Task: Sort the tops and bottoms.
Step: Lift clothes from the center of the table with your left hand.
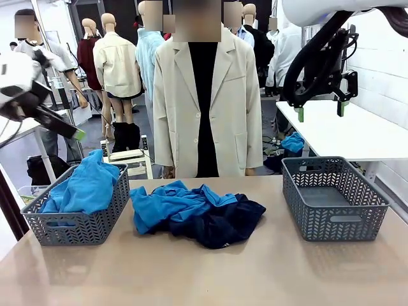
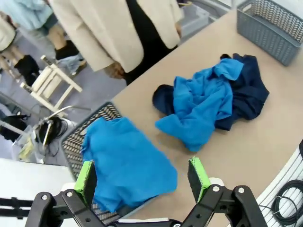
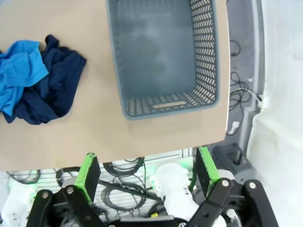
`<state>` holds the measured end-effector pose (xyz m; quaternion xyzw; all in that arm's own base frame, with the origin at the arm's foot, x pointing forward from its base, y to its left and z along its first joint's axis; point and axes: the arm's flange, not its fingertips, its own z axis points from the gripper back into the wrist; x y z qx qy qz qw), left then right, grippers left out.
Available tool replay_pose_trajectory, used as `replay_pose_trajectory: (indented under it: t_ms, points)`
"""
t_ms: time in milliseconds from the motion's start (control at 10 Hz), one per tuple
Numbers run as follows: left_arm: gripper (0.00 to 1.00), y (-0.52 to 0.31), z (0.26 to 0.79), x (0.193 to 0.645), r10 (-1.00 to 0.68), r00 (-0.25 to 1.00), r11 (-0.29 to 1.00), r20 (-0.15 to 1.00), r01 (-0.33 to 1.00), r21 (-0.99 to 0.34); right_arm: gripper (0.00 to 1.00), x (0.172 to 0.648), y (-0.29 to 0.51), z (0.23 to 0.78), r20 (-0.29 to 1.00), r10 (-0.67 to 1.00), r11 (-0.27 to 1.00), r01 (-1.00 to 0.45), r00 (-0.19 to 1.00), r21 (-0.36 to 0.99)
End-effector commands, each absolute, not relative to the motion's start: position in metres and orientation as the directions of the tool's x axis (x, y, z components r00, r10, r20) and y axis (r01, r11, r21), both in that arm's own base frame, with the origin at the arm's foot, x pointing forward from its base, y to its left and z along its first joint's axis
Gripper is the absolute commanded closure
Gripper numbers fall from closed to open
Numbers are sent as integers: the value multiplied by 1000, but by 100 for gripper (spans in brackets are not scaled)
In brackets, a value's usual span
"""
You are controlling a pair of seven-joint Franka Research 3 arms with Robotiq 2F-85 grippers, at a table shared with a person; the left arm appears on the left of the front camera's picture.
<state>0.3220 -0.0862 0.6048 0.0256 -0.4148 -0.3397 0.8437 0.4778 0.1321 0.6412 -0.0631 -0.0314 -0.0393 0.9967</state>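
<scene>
A heap (image 1: 197, 213) of clothes lies in the middle of the table (image 1: 204, 274). It sits between the grey left basket (image 1: 76, 231) and the grey right basket (image 1: 299, 204). The heap is longer one way than the other. Its long way runs across the table, from the robot's left to its right.

The blue tops (image 1: 167, 203) make up the left part of the heap. The dark navy bottoms (image 1: 226, 223) make up the right part and also poke out from under the blue at the front. In the left wrist view a bit of navy peeks out at the end nearest the left basket too. The blue cloth is all crumpled, so I cannot tell which way any collar points.

One more blue top (image 1: 86, 188) sits in the left basket. It is piled high, with its tallest bump at the back. In the left wrist view it covers most of the basket and droops over one rim. The right basket stands apart from the heap. Its grey floor shows, and a handle slot is in the wall that faces the robot.

The left tool (image 2: 142, 174) hangs in the air over the left basket, with its green fingers spread wide and nothing between them. The right tool (image 1: 320, 111) hangs high over the right basket, spread wide too, with nothing between its fingers.

A person (image 1: 204, 95) in a pale coat stands at the far side of the table, just behind the heap.
</scene>
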Motion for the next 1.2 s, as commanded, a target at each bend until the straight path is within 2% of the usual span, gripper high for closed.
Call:
replay_pose_trajectory:
  t_ms: [0,300,800,1100]
  points:
    - [0,-66,615,316,-588,424,778,689,530,338,0,478,130,642,63,-61,988,69,996,-135]
    - [0,-96,590,338,-600,454,764,658,569,304,0,478,130,642,63,-61,988,69,996,-135]
    - [0,-183,551,413,-743,454,612,492,757,227,0,478,130,642,63,-61,988,69,996,-135]
    - [0,-215,507,466,-772,515,614,372,756,228,0,478,130,642,63,-61,988,69,996,-135]
